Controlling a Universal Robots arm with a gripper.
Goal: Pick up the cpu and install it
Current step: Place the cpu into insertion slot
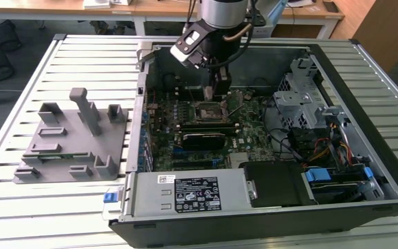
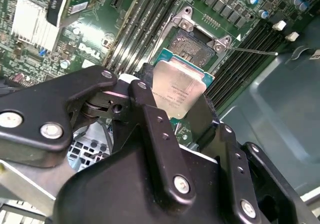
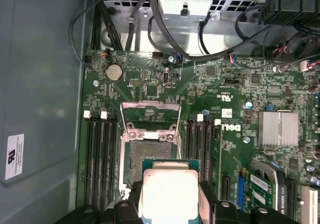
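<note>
Silvery-grey cpu (image 3: 167,191), square, no long axis, metal plate facing away from the green board (image 3: 225,84) below it. Tool (image 2: 177,107) pinching the cpu by two opposite edges, black fingers (image 2: 145,99) touching either side. Open socket (image 3: 150,154) just beside the cpu, bracket (image 3: 150,105) flipped up. Board lies inside an open black computer case (image 1: 254,223) on a slatted metal table (image 1: 19,207); wooden desks (image 1: 60,8) behind

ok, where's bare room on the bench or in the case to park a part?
Bare white slatted table on the far and near sides of the grey plastic fixture, at the exterior view's left. Inside the open black computer case it is crowded: green motherboard, cables, drive cage. The gripper holds the silvery square cpu over the socket.
</note>
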